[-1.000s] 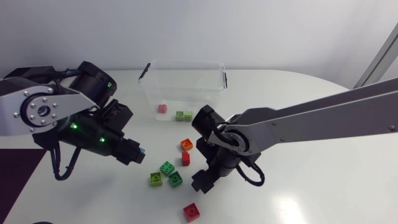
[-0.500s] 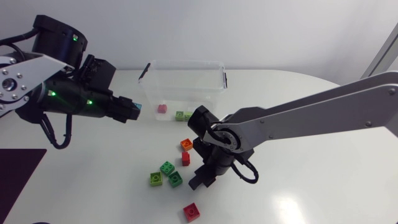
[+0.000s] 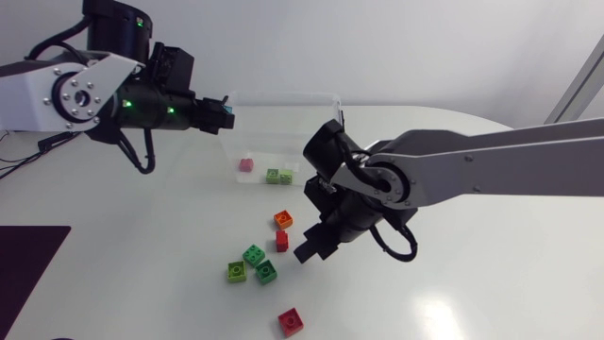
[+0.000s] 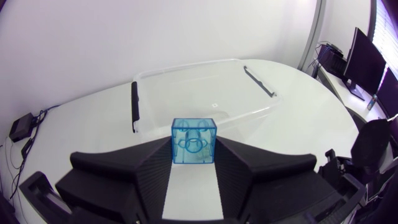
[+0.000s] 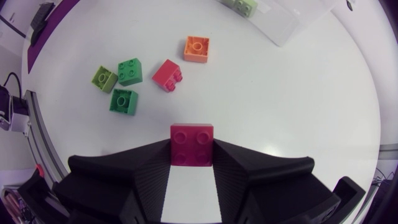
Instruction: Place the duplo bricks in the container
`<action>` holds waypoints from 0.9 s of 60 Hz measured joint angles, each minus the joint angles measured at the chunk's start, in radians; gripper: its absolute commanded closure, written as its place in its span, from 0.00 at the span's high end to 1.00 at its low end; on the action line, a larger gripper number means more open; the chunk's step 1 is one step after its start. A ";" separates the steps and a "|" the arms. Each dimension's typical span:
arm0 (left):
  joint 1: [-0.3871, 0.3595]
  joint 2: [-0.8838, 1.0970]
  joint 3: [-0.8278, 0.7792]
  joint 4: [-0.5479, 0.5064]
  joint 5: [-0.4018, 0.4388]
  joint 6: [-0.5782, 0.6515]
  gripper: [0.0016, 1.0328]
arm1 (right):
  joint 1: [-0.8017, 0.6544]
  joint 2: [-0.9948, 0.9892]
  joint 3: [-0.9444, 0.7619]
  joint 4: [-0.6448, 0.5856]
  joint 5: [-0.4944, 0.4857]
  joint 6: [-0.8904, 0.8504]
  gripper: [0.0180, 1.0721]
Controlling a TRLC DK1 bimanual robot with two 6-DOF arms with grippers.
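My left gripper point(image 3: 225, 113) is shut on a translucent blue brick point(image 4: 194, 141) and hangs at the left rim of the clear container point(image 3: 279, 98), which lies just ahead of it point(image 4: 205, 81). A pink brick point(image 3: 245, 164) and two green ones point(image 3: 278, 176) lie inside. My right gripper point(image 3: 311, 250) is shut on a dark red brick point(image 5: 192, 140) just above the table. Ahead of it lie an orange brick point(image 5: 196, 48), a red one point(image 5: 168, 74), two dark green ones point(image 5: 130, 70) and a lime one point(image 5: 104, 78).
Another red brick point(image 3: 291, 322) lies alone near the table's front edge. The loose bricks cluster point(image 3: 260, 260) sits just left of my right gripper. A black clip point(image 3: 340, 121) sits on the container's right rim, close to my right arm's elbow.
My left arm has carried the blue brick from the table's left up to the container's left rim. My right gripper has shut on the dark red brick and moved slightly back.
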 measured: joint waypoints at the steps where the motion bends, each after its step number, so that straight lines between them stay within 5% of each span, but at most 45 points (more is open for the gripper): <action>1: 0.002 0.014 0.005 0.013 0.000 0.000 0.28 | -0.003 -0.001 0.002 -0.002 0.000 0.000 0.26; 20: 0.013 0.227 0.129 0.115 0.000 -0.003 0.32 | -0.072 -0.032 0.098 -0.010 0.019 -0.004 0.26; 26: 0.010 0.269 0.179 0.117 0.000 -0.003 0.46 | -0.102 -0.040 0.155 -0.010 0.019 -0.008 0.26; 33: -0.001 0.293 0.195 0.136 0.000 -0.003 0.79 | -0.125 -0.040 0.219 -0.010 0.022 -0.008 0.26; 41: -0.010 0.295 0.194 0.171 0.000 -0.003 0.89 | -0.143 -0.032 0.289 -0.011 0.023 -0.008 0.26; 54: -0.007 0.229 0.176 0.149 0.000 -0.003 0.89 | -0.180 0.036 0.404 -0.010 0.024 -0.008 0.26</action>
